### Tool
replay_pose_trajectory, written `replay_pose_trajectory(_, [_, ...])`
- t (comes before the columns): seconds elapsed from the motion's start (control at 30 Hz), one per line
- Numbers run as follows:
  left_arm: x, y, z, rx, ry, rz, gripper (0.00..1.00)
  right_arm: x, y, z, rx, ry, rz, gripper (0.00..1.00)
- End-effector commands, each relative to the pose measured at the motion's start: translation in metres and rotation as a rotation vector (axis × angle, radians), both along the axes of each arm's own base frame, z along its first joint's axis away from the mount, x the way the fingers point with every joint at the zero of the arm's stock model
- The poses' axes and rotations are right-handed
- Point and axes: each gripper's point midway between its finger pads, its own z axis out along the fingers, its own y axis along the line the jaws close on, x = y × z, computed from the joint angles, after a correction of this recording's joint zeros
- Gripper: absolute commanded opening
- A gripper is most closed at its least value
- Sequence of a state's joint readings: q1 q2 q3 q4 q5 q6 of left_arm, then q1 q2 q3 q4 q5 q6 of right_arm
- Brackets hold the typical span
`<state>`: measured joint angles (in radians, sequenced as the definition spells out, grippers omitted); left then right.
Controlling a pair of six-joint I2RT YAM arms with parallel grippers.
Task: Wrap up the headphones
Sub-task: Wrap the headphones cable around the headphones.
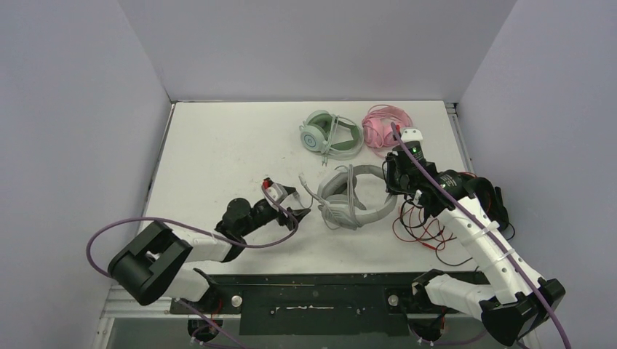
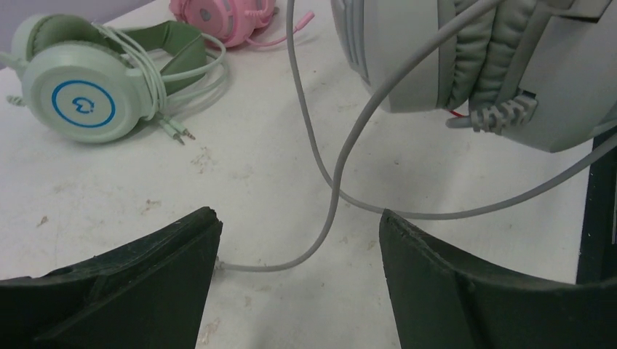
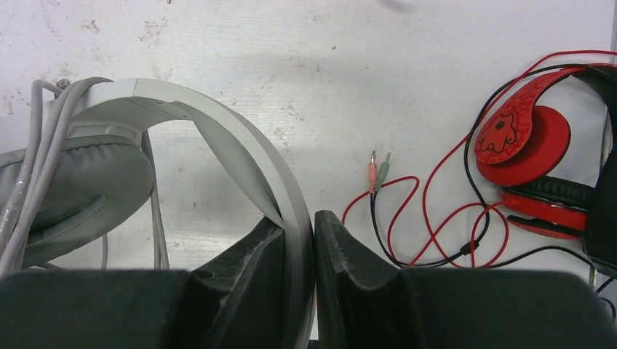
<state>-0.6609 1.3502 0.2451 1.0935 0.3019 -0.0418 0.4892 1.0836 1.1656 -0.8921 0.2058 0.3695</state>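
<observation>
While the right gripper (image 3: 298, 247) pinches the headband of the grey headphones (image 1: 353, 198) near the table's (image 1: 218, 153) middle, the left gripper (image 2: 298, 283) stands open just left of them, their grey cable (image 2: 327, 211) lying loose between its jaws. Farther back rest the mint green headphones (image 1: 331, 134) and pink headphones (image 1: 384, 125), side by side.

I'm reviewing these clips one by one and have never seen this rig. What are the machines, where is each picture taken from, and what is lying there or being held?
Two robot arms are bolted at the near edge of a white table. One picture looks down from above; the other two come from a camera on each wrist. The right gripper is shut on the headband of the grey-white headphones. The left gripper is open, holding nothing, with the grey cable lying loose between its fingers. At the back lie the mint green headphones and pink headphones, cables bundled. A red and black headset lies on the right.
</observation>
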Motion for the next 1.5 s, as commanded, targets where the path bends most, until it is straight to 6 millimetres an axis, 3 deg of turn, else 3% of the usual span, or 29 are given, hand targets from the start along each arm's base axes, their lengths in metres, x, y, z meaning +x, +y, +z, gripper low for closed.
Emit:
replay_pose_trajectory(0.0, [0.005,-0.029,0.045,-0.093,-0.156,-0.129,0.75,0.012,0.010,0.044,0.113,-0.134,0.000,0.00])
replay_pose_trajectory(0.3, [0.013,-0.059,0.043,-0.173,-0.127,-0.235,0.56,0.013,0.011,0.046,0.124,-0.137,0.000,0.00])
replay_pose_trajectory(0.33, [0.015,-0.060,0.043,-0.182,-0.125,-0.231,0.47,0.013,0.011,0.046,0.124,-0.136,-0.001,0.00])
replay_pose_trajectory(0.4, [0.023,-0.059,0.044,-0.190,-0.118,-0.210,0.11,0.012,0.009,0.046,0.123,-0.136,-0.004,0.00])
replay_pose_trajectory(0.43, [0.027,-0.057,0.044,-0.189,-0.113,-0.195,0.00,0.012,0.009,0.045,0.119,-0.134,-0.005,0.00])
replay_pose_trajectory(0.73, [0.030,-0.033,0.067,-0.134,-0.100,-0.080,0.00,0.017,-0.008,0.040,0.098,-0.159,-0.108,0.00])
replay_pose_trajectory(1.0, [-0.005,-0.033,0.050,-0.028,-0.036,-0.048,0.00,0.032,-0.005,0.063,0.236,-0.211,-0.188,0.00])
replay_pose_trajectory(1.13, [-0.010,-0.021,0.065,-0.013,-0.028,-0.002,0.00,0.037,-0.004,0.072,0.253,-0.236,-0.194,0.00])
replay_pose_trajectory(1.3, [0.009,0.003,0.099,0.069,-0.072,0.110,0.00,0.030,0.025,0.077,0.292,-0.265,0.039,0.00])
replay_pose_trajectory(1.37, [0.015,-0.001,0.108,0.081,-0.064,0.084,0.00,0.019,0.042,0.084,0.339,-0.295,0.175,0.00])
replay_pose_trajectory(1.47, [0.019,-0.015,0.118,0.090,-0.046,0.024,0.00,0.006,0.051,0.086,0.341,-0.303,0.283,0.00])
